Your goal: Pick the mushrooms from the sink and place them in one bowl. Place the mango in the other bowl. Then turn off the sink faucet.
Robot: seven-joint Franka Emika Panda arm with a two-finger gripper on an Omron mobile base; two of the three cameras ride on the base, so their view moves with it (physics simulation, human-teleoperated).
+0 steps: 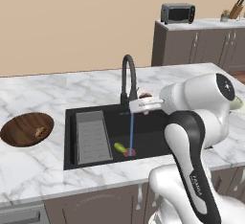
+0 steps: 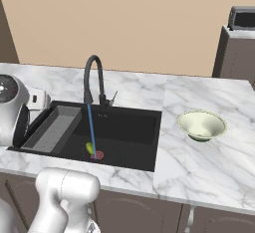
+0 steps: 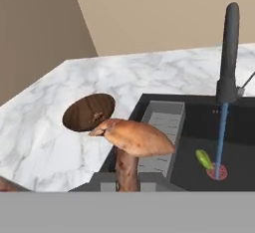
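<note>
Where marble table (image 1: 43, 170) meets tan wall, wood bowl (image 1: 21, 131) holds one mushroom (image 1: 40, 132); sink (image 2: 132, 127) holds mango (image 1: 120, 147); jaws grip second mushroom (image 3: 134, 138).

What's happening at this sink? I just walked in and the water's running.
The gripper is shut on a reddish-brown mushroom, held above the sink. Another mushroom already lies in the wooden bowl. The mango lies in the basin by the red drain, the pale bowl holds nothing, and the faucet is running.
</note>
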